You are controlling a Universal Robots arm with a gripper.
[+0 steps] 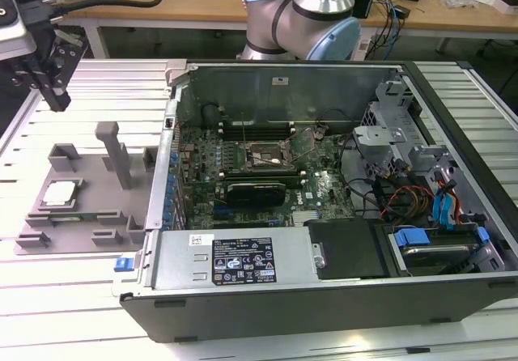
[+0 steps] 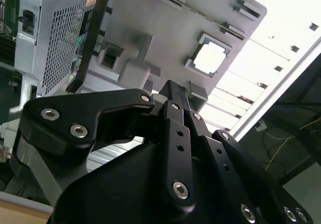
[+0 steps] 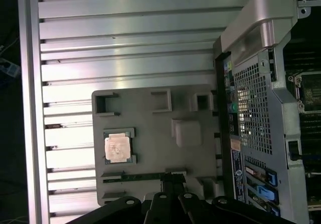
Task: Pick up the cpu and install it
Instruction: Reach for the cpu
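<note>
The end effector (image 1: pixel 57 98) hangs empty with its fingers together, pointing down at the counter (image 1: pixel 97 82). The cpu (image 1: pixel 62 193) lies below and ahead of it, flat in a recess of the grey fixture tray (image 1: pixel 91 209). Lowered with the fingers together, the tips would likely strike the chip's lid instead of straddling it. The tray's upright post (image 1: pixel 113 155) beside the approach could also snag a finger. Farther out stands the open computer case (image 1: pixel 324 284); a crooked grasp risks a skewed seating in its socket (image 1: pixel 267 155).

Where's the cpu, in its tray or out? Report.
In. The cpu lies flat in a square pocket of the tray, outside the case.
</note>
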